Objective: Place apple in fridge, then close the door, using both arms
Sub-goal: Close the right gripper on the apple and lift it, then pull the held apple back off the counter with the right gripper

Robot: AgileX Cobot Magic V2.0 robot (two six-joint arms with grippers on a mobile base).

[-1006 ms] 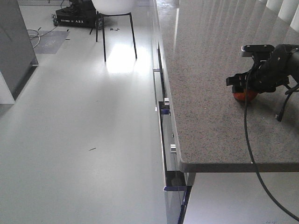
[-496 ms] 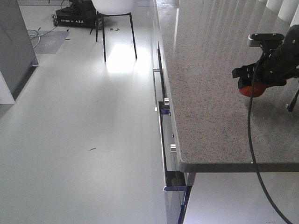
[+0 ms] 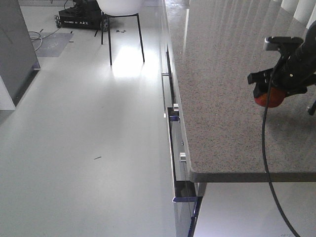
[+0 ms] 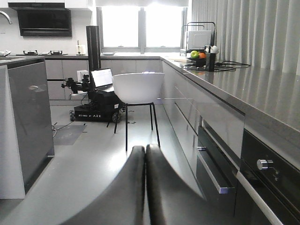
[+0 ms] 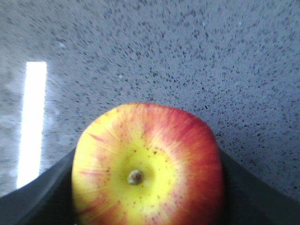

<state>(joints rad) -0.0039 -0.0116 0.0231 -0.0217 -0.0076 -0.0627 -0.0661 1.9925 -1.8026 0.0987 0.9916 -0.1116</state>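
The apple (image 5: 147,164), red with a yellow patch round its stem, fills the lower half of the right wrist view between two dark fingers. In the front view the apple (image 3: 270,98) hangs a little above the speckled grey countertop (image 3: 222,74), and my right gripper (image 3: 269,93) is shut on it from above. My left gripper (image 4: 145,151) points across the kitchen floor with its fingers pressed together and nothing between them. The fridge and its door are out of view.
Drawer fronts with metal handles (image 3: 170,112) run along the counter's left edge. A white round chair on black legs (image 4: 138,86) and a black wheeled robot base (image 4: 93,110) stand on the floor beyond. A grey-and-white counter unit (image 4: 28,122) is at the left.
My right gripper has risen off the countertop with the apple in it and shifted slightly to the right. The apple no longer rests on the stone.
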